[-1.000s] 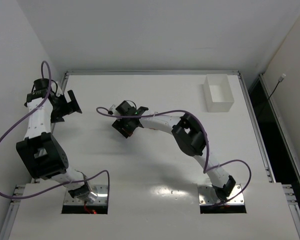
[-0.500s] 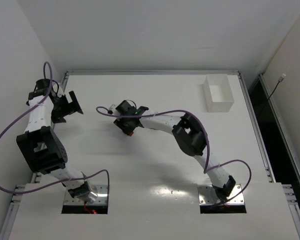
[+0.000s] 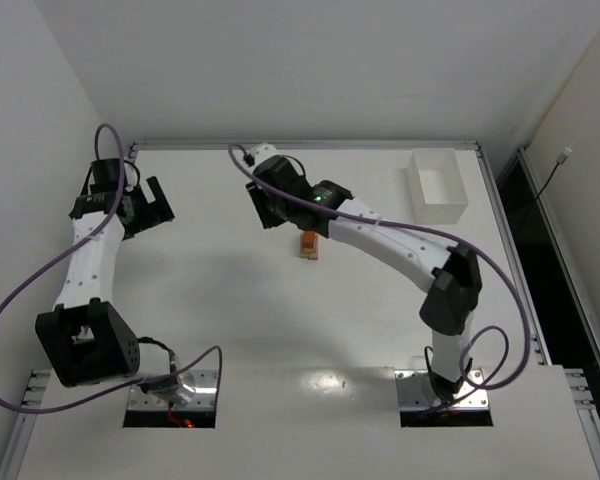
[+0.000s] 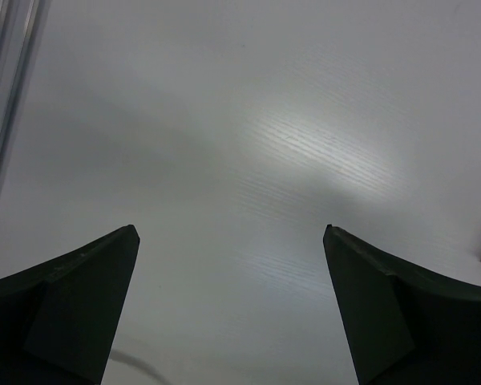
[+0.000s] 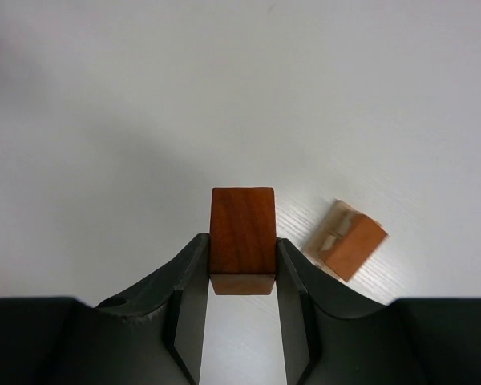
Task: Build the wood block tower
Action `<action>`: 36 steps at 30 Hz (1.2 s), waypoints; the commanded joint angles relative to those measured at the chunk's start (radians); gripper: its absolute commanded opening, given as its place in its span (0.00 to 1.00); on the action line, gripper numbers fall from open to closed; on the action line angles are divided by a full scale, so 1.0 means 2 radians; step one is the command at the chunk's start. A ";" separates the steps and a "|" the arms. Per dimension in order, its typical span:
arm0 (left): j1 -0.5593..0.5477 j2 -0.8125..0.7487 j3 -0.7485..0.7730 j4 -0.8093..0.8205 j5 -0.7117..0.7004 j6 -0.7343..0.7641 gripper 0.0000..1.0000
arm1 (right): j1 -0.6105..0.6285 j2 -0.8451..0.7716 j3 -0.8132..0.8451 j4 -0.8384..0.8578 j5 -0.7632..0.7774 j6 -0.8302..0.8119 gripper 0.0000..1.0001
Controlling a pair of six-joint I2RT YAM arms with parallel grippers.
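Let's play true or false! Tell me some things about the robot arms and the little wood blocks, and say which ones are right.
1. The right gripper is pinching a reddish-orange block. True.
2. The left gripper is holding a block too. False: its jaws stand wide open with nothing between them.
3. The white box sits next to the left arm. False: it is near the far right corner of the table, away from both grippers.
4. A small tan and orange piece sits on the table, a little to the side of the held block and not touching it. True.
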 commanded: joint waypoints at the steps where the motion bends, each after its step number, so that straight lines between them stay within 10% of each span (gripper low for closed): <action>1: -0.029 -0.025 0.000 0.040 -0.038 -0.020 1.00 | -0.004 -0.045 0.011 -0.044 0.087 0.089 0.00; 11: -0.063 -0.015 -0.023 0.054 -0.029 -0.046 1.00 | -0.053 -0.035 0.030 -0.139 0.089 0.230 0.00; 36: -0.063 -0.020 -0.032 0.054 -0.025 -0.046 1.00 | -0.095 0.071 0.024 -0.122 0.063 0.252 0.00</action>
